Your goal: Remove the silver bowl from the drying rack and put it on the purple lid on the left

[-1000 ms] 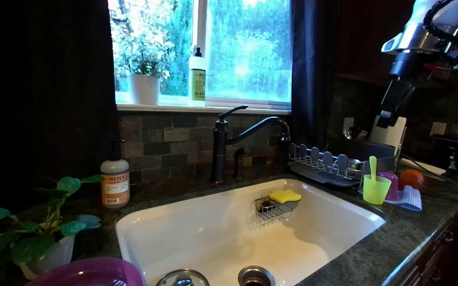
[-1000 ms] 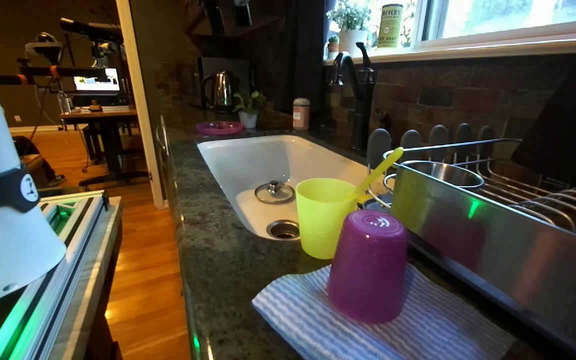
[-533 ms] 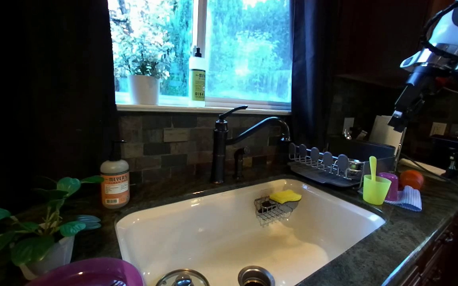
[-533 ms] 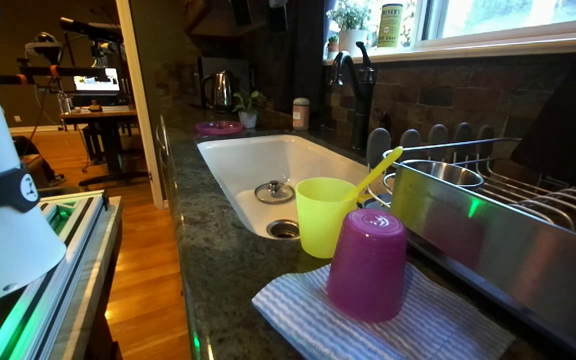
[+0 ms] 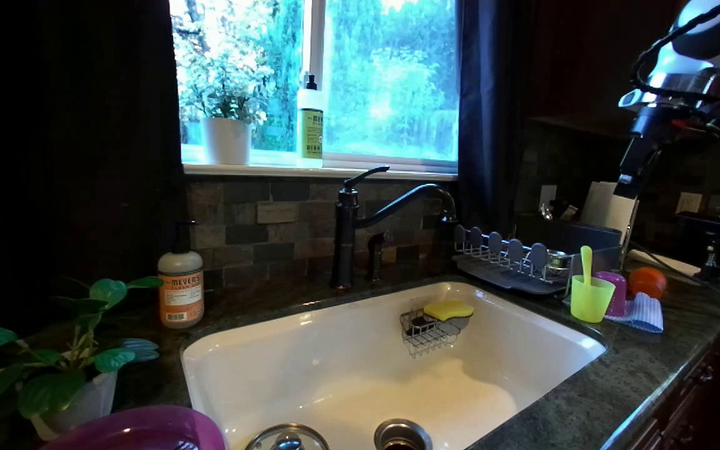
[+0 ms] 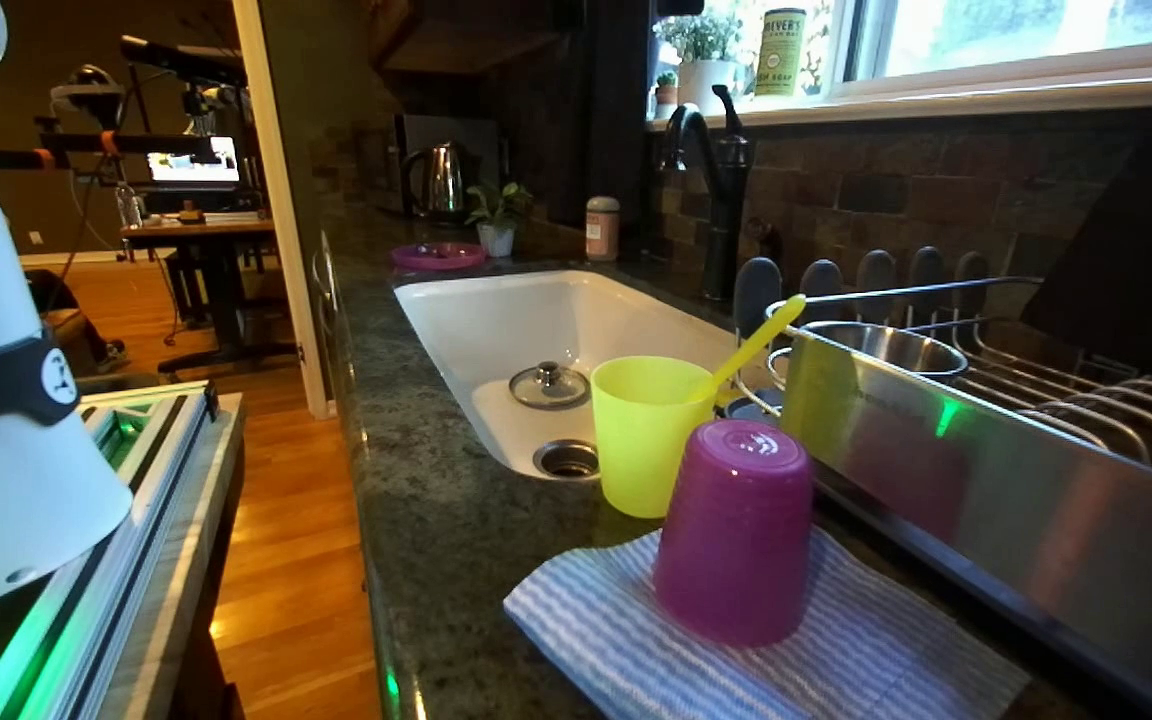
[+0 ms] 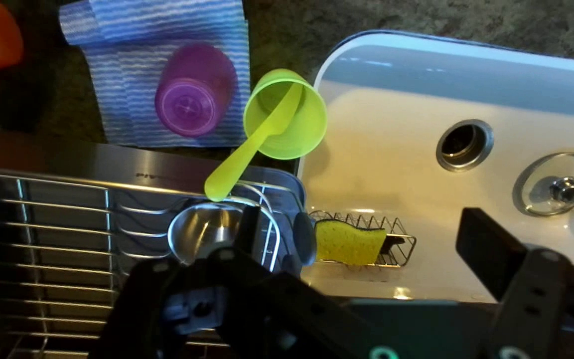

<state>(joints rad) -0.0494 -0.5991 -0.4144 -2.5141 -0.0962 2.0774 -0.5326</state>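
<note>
pincer [image 7: 365, 230] is spread, silver bowl [image 7: 201, 232] sits in the drying rack [image 7: 117, 168] near the sink [image 7: 391, 129], so i'd center over its rim, drop straight, keep clear of the green knife [image 7: 248, 151].

In an exterior view, I am looking across the sink [image 5: 310, 369] toward the window [image 5: 391, 94], the purple lid [image 5: 141, 428] close. In an exterior view, I am looking along the counter [image 6: 421, 520] from beside the rack [image 6: 1016, 500]. In the wrist view, I am looking steeply down past my fingers [image 7: 489, 254]; all are sharing sink and rack.
</note>
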